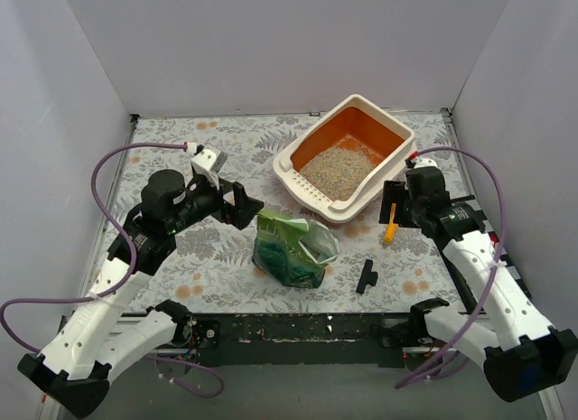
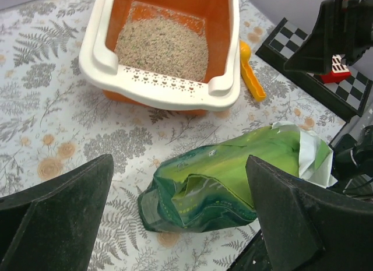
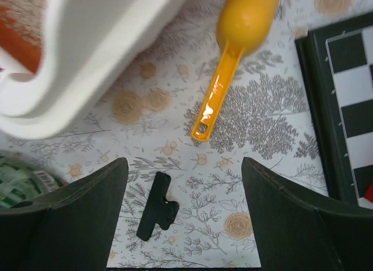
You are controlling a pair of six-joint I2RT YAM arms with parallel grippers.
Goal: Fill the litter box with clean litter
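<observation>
Top external: clean litter (image 1: 336,170) lies in litter box (image 1: 321,196); left pincer (image 1: 251,208), right pincer (image 1: 390,212) released. We judge next: grasp scoop with right pincer.

The table (image 1: 208,257) is wearing a pale cloth printed with grey ferns and tan flowers. The litter box (image 1: 318,193) is sitting at the far right of centre, turned at an angle, its slotted edge facing the near side. A crumpled green bag (image 1: 291,248) is lying on its side near the middle, just in front of the box and apart from it. An orange scoop (image 1: 390,228) is lying just beside the box's right corner, handle pointing nearward. A small black clip (image 1: 366,276) is lying nearer the front edge, between bag and scoop. A checkered board (image 3: 349,108) is lying to the scoop's right.
</observation>
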